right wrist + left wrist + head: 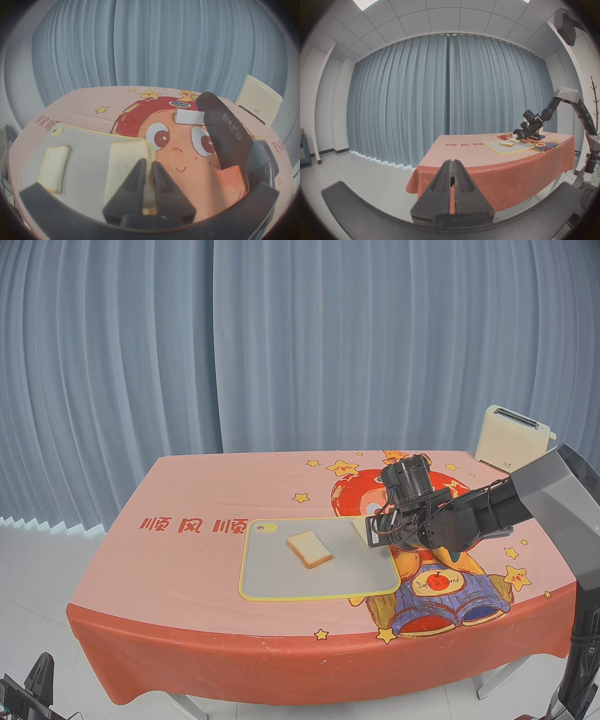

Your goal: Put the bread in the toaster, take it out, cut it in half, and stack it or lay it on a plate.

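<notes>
**Pink-clothed desk point(187, 565) before a blue curtain point(312, 334): bread halved, stacking step**

A pale half slice of bread point(125, 162) sits at the right edge of the grey, yellow-rimmed cutting board point(350, 571). The right gripper point(148, 162) pinches it, fingers almost closed on its edge. The second half slice point(309, 549) lies flat mid-board, well apart. The black-bladed knife point(225, 131) and cream toaster point(512, 439) lie beyond. The left gripper point(452, 164) hangs off the desk, fingers together, empty. Cutting looks done. The next move likely calls for a level carry onto the other half.

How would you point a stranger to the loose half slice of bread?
Find the orange table, then its yellow-rimmed cutting board. The half slice lies flat near the board's middle, untouched; the other half is gripped by the right end effector.
</notes>
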